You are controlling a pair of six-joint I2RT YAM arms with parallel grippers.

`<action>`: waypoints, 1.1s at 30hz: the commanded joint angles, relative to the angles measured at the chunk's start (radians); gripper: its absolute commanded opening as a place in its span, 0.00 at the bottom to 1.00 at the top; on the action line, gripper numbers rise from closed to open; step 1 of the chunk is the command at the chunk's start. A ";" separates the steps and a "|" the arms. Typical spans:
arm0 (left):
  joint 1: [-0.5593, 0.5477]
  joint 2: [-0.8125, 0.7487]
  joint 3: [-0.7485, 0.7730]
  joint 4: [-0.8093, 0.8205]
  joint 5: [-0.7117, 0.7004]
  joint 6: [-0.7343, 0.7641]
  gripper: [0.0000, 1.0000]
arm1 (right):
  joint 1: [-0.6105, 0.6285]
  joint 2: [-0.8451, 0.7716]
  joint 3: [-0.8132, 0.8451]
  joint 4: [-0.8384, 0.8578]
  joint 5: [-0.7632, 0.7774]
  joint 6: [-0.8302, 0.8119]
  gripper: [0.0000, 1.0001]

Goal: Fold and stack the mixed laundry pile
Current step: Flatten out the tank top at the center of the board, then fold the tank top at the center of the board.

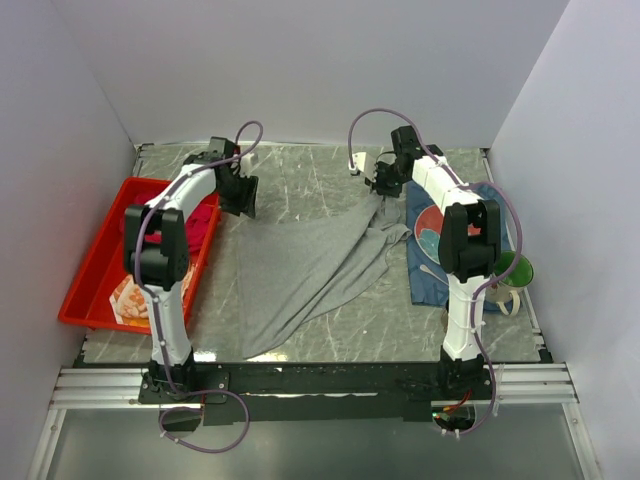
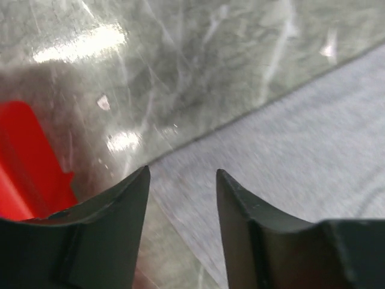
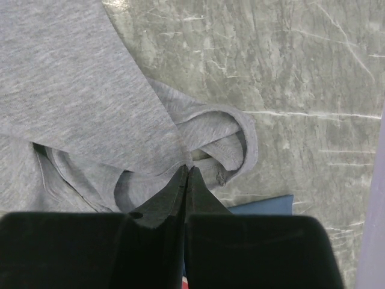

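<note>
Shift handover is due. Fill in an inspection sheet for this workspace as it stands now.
Surface: scratched grey marble-look tabletop, glossy.
Job's things: long grey garment spread mid-table, unfolded; crimson-magenta shirt and small orange-and-white patterned cloth lying in the red plastic tray at left.
Clutter: dark blue placemat cloth at right, green cup beside it.
Grippers: left hand open over the garment's edge; right hand shut on a fold of the garment.
Cables: purple-grey cables loop along both arms.
Surroundings: plain white walls on three sides.
</note>
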 commanded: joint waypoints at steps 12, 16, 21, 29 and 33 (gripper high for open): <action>-0.026 0.140 0.047 -0.055 -0.106 0.060 0.51 | 0.003 0.013 0.030 0.004 -0.048 0.031 0.00; -0.036 0.151 0.018 -0.051 -0.123 0.054 0.45 | 0.003 0.007 0.029 0.003 -0.055 0.039 0.00; -0.046 0.152 -0.012 -0.040 -0.181 0.032 0.23 | 0.006 -0.001 0.026 0.000 -0.066 0.050 0.00; -0.049 -0.006 -0.078 -0.009 -0.250 -0.051 0.01 | 0.016 0.010 0.049 0.013 -0.062 0.085 0.00; -0.049 -0.131 -0.178 0.031 -0.277 -0.101 0.01 | 0.027 0.031 0.086 0.062 -0.035 0.157 0.00</action>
